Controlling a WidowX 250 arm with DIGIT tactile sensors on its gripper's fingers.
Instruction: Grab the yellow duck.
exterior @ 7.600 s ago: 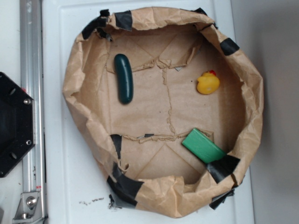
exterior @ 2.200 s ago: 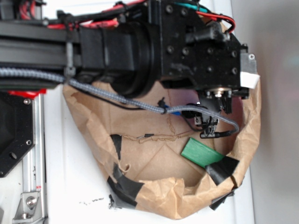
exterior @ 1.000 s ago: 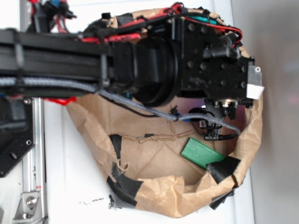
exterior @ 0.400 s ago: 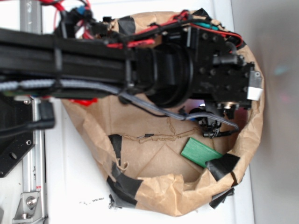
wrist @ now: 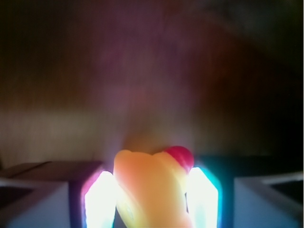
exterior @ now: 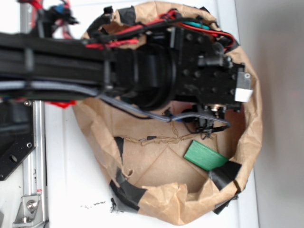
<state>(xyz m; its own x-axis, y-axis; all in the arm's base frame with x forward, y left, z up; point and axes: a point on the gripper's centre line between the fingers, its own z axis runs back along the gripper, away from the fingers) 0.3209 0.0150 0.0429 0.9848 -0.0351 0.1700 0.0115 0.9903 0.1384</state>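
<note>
In the wrist view the yellow duck (wrist: 149,187) fills the gap between my two glowing fingers (wrist: 100,199), its red beak at the upper right. My gripper (wrist: 151,202) is shut on the duck, both pads pressed against its sides. In the exterior view the black arm and gripper (exterior: 211,116) reach over the right half of the brown paper bowl (exterior: 95,142) and hide the duck completely.
A flat green block (exterior: 205,155) lies on the bowl floor just below the gripper, near the taped right rim (exterior: 225,172). The paper walls rise all round. A metal rail (exterior: 34,156) runs along the left edge of the white table.
The arm came in over the bowl and covered the duck and the dark green oblong. Over the last second the gripper head shifted slightly left and the bowl's rim moved with it.
</note>
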